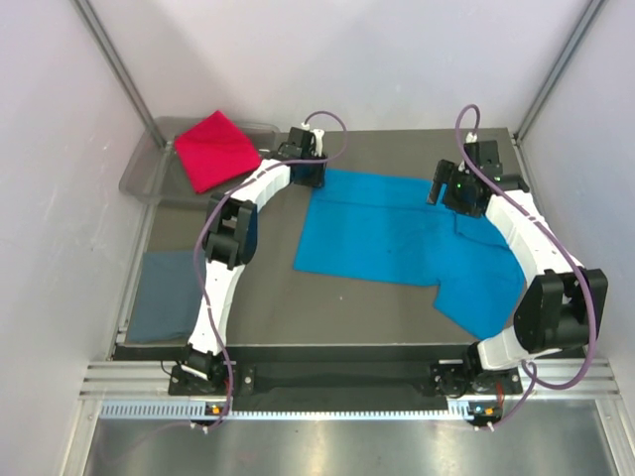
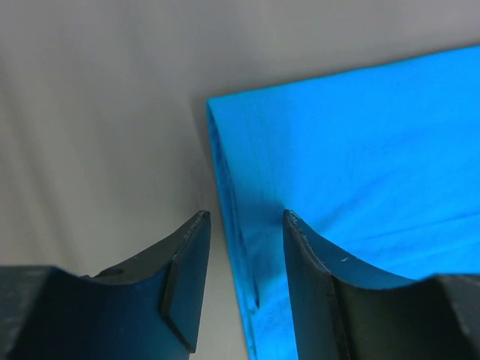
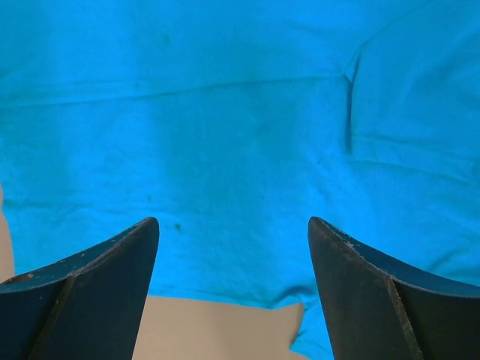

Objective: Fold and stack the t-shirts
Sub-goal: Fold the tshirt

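The left tool (image 2: 245, 221), jaws half apart and gripping nothing, straddles the far-left corner of the blue shirt (image 1: 397, 238), while the right tool (image 3: 232, 225) hangs wide open over its far-right edge, so the shirt, lying long across the counter (image 1: 278, 307), spreads nearward from both.

Robot lab test cell, not a home. Left arm (image 1: 213, 297) and right arm (image 1: 516, 223) are bolted to an aluminium rail (image 1: 129, 379) at the near edge of a dark bench (image 1: 377, 307). White panel walls (image 1: 327, 59) stand left, right and far, framed by bare metal posts (image 1: 114, 59). Purple cables (image 1: 459, 127) loop along both arms.
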